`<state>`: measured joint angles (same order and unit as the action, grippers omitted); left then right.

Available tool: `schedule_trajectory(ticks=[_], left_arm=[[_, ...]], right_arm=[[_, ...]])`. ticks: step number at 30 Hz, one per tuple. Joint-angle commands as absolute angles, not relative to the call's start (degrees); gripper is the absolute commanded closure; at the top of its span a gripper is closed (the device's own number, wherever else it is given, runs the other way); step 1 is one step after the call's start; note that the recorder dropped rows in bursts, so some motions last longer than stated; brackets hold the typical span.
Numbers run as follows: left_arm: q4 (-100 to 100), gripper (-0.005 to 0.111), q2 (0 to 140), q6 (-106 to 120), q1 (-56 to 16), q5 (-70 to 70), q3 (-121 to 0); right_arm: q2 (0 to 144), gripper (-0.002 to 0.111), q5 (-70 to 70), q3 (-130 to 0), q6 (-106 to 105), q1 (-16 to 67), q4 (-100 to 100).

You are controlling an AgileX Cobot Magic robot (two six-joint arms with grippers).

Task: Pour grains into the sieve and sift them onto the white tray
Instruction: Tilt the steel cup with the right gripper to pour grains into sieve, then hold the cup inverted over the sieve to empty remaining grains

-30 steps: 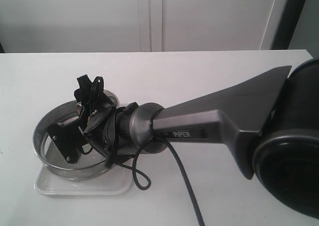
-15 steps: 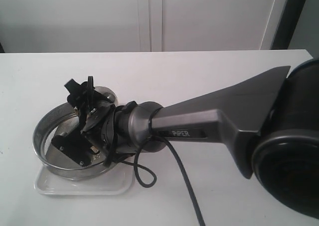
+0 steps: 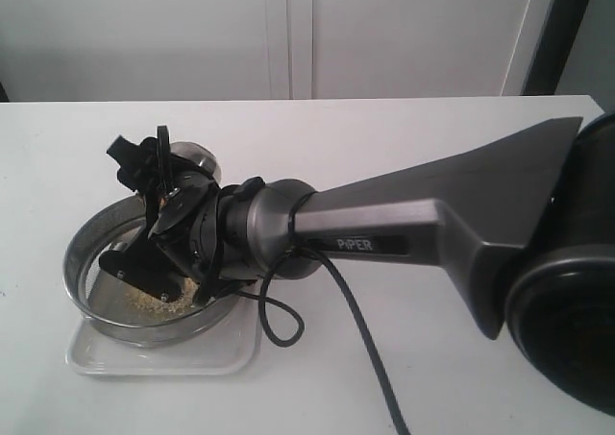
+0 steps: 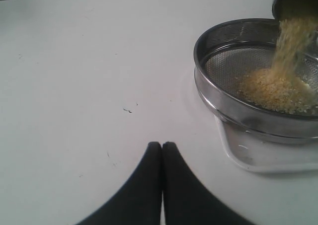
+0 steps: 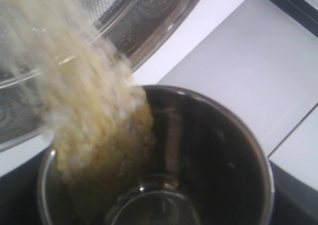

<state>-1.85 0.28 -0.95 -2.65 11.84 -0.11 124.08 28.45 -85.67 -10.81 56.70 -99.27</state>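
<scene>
Over the sieve [image 3: 82,253], near its 1 o'clock rim in the exterior view, we note the right gripper [image 3: 154,209] clamping the steel cup [image 3: 197,154], tipped. The grains [image 4: 273,88] stream onto the mesh and heap there. The sieve sits on the white tray [image 4: 258,160]. The left gripper [image 4: 162,153] is closed, empty, well apart from it. Our judgement: tilt gradually and aim mid-mesh, so nothing clears the rim.
</scene>
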Motion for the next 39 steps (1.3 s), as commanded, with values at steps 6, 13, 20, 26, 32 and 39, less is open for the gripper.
schedule_trajectory(ticks=[6, 13, 20, 26, 32, 39], left_arm=[[-1.89, 0.107, 0.00, -1.09, -2.44, 11.66, 0.00], [-1.89, 0.107, 0.00, -1.09, -2.44, 11.66, 0.00], [-1.89, 0.107, 0.00, -1.09, -2.44, 11.66, 0.00], [-1.89, 0.107, 0.00, -1.09, -2.44, 11.66, 0.00], [-1.89, 0.107, 0.00, -1.09, -2.44, 11.66, 0.00], [-1.89, 0.107, 0.00, -1.09, -2.44, 11.66, 0.00]], right_arm=[[123.06, 0.108, 29.30, -86.26, -12.60, 57.89, -99.95], [123.06, 0.108, 29.40, -86.26, -14.50, 57.89, -99.95], [123.20, 0.108, 29.83, -86.26, -17.33, 58.78, -99.95], [123.51, 0.108, 29.72, -86.26, -21.57, 59.55, -99.95], [123.51, 0.108, 30.88, -86.26, -25.53, 59.55, -99.95], [123.76, 0.108, 30.13, -86.14, -24.59, 59.91, -99.95]])
